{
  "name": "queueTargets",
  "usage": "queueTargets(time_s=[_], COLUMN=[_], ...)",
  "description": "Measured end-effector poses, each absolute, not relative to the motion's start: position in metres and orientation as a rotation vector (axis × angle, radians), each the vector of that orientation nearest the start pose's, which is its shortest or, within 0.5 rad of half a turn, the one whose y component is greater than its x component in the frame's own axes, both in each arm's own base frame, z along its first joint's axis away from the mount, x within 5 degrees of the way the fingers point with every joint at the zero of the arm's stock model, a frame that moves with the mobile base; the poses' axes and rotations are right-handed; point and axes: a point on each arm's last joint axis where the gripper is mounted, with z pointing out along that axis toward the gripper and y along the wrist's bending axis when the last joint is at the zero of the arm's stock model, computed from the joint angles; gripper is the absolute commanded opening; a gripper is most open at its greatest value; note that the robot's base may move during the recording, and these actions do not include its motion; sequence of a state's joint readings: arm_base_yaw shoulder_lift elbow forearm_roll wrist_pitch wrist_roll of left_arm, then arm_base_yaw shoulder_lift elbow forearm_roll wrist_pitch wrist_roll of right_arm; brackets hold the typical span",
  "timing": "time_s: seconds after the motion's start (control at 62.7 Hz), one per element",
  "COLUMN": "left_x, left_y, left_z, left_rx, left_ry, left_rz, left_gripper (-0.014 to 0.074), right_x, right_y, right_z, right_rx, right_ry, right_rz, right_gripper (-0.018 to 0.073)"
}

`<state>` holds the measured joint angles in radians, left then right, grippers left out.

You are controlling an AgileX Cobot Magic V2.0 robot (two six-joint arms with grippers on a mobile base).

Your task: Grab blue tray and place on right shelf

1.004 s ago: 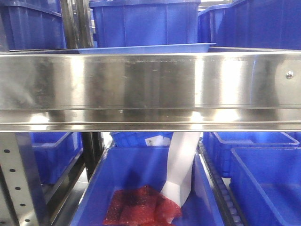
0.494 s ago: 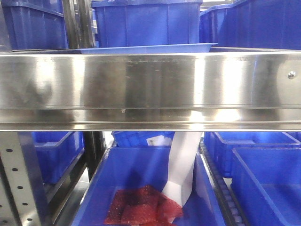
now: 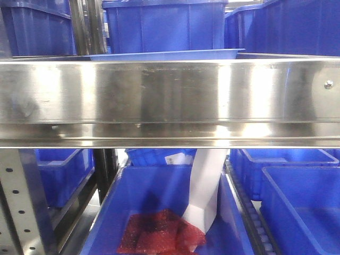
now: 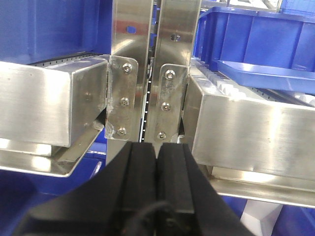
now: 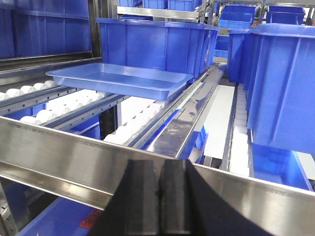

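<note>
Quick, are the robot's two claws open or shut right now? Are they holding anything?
Left gripper: shut, holding nothing.
Right gripper: shut, holding nothing; the blue tray sits on the shelf rollers beyond it.

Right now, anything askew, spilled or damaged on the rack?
Nothing stands out. The blue tray sits flat on the white rollers of the right shelf, in front of a dark-blue bin. Both grippers, left and right, are shut and empty.
</note>
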<state>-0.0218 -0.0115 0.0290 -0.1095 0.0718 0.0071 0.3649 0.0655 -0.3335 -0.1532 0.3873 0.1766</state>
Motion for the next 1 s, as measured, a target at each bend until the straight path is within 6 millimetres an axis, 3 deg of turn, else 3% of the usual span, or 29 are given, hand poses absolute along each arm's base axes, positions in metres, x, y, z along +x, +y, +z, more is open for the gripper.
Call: queueTargets(time_s=[0.494, 0.67, 0.813, 1.004], left_x=[0.057, 0.057, 0.057, 0.057], left_y=[-0.002, -0.002, -0.002, -0.002], left_z=[0.198, 0.198, 0.198, 0.198], left_rx=[-0.057, -0.057, -0.057, -0.057], left_ry=[1.571, 1.571, 1.571, 1.571], left_rz=[-0.103, -0.103, -0.103, -0.103], left_gripper=[-0.0048, -0.0048, -0.0048, -0.0048], right_x=[0.038, 0.04, 0.048, 0.06], right_y=[0.009, 0.003, -0.002, -0.005], right_z=[0.285, 0.286, 0.266, 0.216], right_rx=[-0.207, -0.075, 0.069, 0.145], right_ry=[1.591, 1.556, 1.569, 1.57], right_rz=[0.256, 0.112, 0.01, 0.003], right_gripper=[0.0056, 0.0056, 0.0056, 0.0056])
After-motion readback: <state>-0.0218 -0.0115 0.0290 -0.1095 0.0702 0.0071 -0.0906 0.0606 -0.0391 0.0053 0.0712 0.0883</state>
